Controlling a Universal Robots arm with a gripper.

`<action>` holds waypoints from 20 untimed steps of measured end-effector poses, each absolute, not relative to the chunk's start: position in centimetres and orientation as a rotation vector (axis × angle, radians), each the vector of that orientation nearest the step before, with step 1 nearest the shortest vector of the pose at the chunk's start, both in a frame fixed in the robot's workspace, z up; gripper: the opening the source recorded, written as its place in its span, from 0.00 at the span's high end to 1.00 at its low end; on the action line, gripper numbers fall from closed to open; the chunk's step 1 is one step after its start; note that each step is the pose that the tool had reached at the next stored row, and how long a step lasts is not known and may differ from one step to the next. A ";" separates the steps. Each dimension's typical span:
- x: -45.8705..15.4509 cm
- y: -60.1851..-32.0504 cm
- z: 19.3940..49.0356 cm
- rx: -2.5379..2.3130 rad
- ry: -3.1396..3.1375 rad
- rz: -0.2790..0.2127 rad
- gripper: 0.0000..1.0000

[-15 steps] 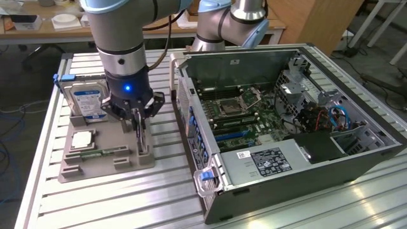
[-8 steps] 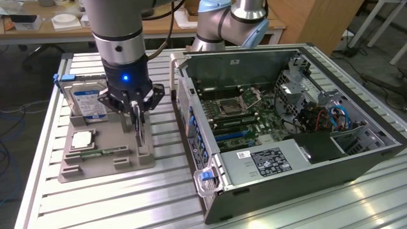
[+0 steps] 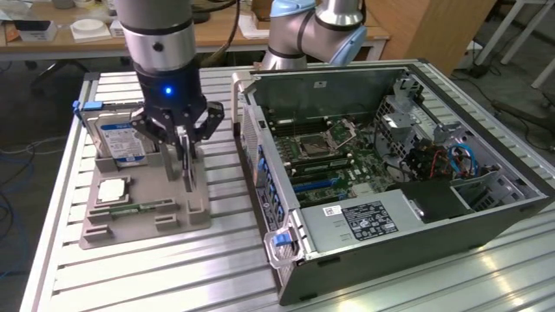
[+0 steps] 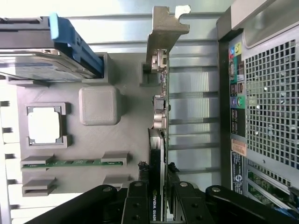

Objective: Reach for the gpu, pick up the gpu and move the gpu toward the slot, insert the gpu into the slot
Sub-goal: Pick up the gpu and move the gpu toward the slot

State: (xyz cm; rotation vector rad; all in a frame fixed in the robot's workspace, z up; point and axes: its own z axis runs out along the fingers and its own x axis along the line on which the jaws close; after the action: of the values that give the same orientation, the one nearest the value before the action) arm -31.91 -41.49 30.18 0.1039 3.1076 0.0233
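Slatted metal table (image 3: 130,279) carrying an open case (image 3: 433,253), beside the gripper (image 3: 184,146) toward the exterior view's right, and a grey holder (image 3: 186,218) directly beneath the gripper. Its fingers (image 4: 135,203) are clenched on both faces of the gpu (image 4: 159,121), which stands on edge below them over the holder; whether it has lifted clear cannot be told. Step judged: pick-up; reaching the slot (image 3: 316,186), well apart inside the case, calls for a straight lift free of the holder's walls.
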 end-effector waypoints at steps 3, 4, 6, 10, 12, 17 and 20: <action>-31.9 -41.5 31.5 0.104 3.108 0.023 0.74; -31.9 -41.5 32.0 0.104 3.108 0.023 0.74; -31.9 -41.5 32.9 0.104 3.108 0.023 0.74; -31.9 -41.5 34.7 0.104 3.108 0.023 0.74; -31.9 -41.5 35.6 0.104 3.108 0.023 0.74; -31.9 -41.5 37.9 0.104 3.108 0.023 0.74; -31.9 -41.5 39.2 0.104 3.108 0.023 0.74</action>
State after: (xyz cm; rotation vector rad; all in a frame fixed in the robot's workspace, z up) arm -31.91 -41.49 39.25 0.1039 3.1077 0.0234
